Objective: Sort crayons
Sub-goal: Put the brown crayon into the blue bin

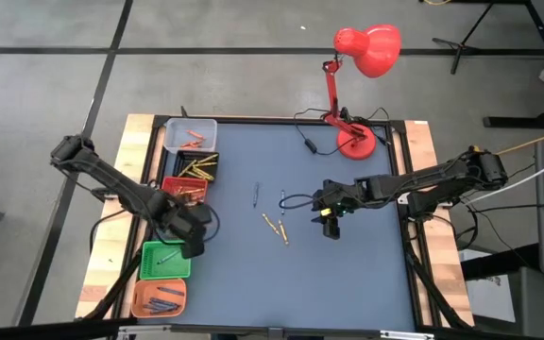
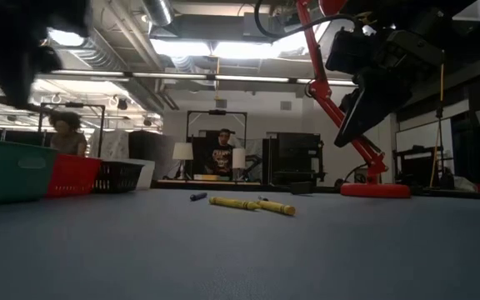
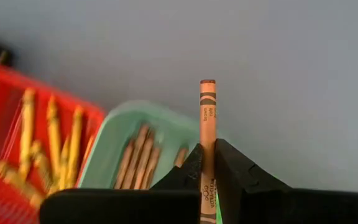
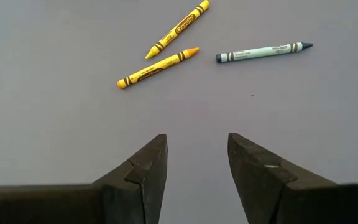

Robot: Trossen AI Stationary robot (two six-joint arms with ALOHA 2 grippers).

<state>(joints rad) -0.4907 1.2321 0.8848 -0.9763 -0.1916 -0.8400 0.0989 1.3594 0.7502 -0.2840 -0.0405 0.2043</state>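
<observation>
My left gripper (image 1: 193,238) is at the table's left, by the row of bins, shut on a brown crayon (image 3: 207,112). In the left wrist view a pale green bin (image 3: 114,134) with brown crayons and a red bin (image 3: 73,109) with yellow crayons lie beyond it. My right gripper (image 1: 331,225) hangs open and empty above the middle of the table (image 4: 194,162). Ahead of it, two yellow crayons (image 4: 173,28) (image 4: 157,68) and a grey-blue crayon (image 4: 263,51) lie flat on the mat. The yellow pair also shows in the high view (image 1: 274,227). My left gripper pinches the brown crayon between its two fingers, on the wrapper's lower half (image 3: 207,163). The crayon lies along the fingers, and its free end (image 3: 207,84) sticks out well past the fingertips. It is lifted clear, above the bins' edge.
Bins stand in a row along the left edge: grey (image 1: 192,135), dark (image 1: 199,168), red (image 1: 185,189), green (image 1: 165,260), orange (image 1: 159,299). Two dark crayons (image 1: 257,194) (image 1: 282,198) lie mid-table. A red desk lamp (image 1: 357,142) stands at the far right. People sit in the room behind.
</observation>
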